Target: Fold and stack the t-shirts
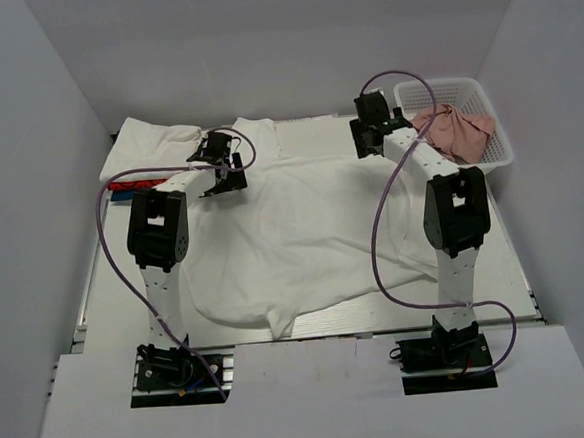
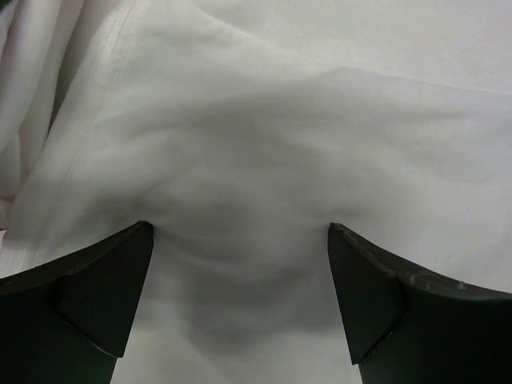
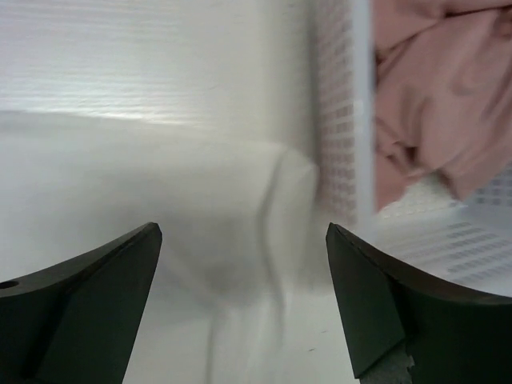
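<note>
Large white soft-cloth t-shirt [image 1: 303, 238] lies spread across mid-table, hem at the right side and rumpled at the near-left corner. The left gripper [image 2: 240, 230] is over its far-left shoulder area with jaws wide apart and nothing between them. Cloth is right under the tips; can't tell if they touch. Left of it there's a sliver of red and blue cloth [image 1: 129, 183], probably folded shirts. The right gripper [image 3: 242, 229] is over the shirt's far-right edge, spread wide and holding nothing. Beside it is a white perforated plastic basket [image 1: 443, 82] with crumpled pink cloth [image 1: 456, 132] inside. A 2nd white t-shirt [image 1: 151, 139] is bunched far left.
</note>
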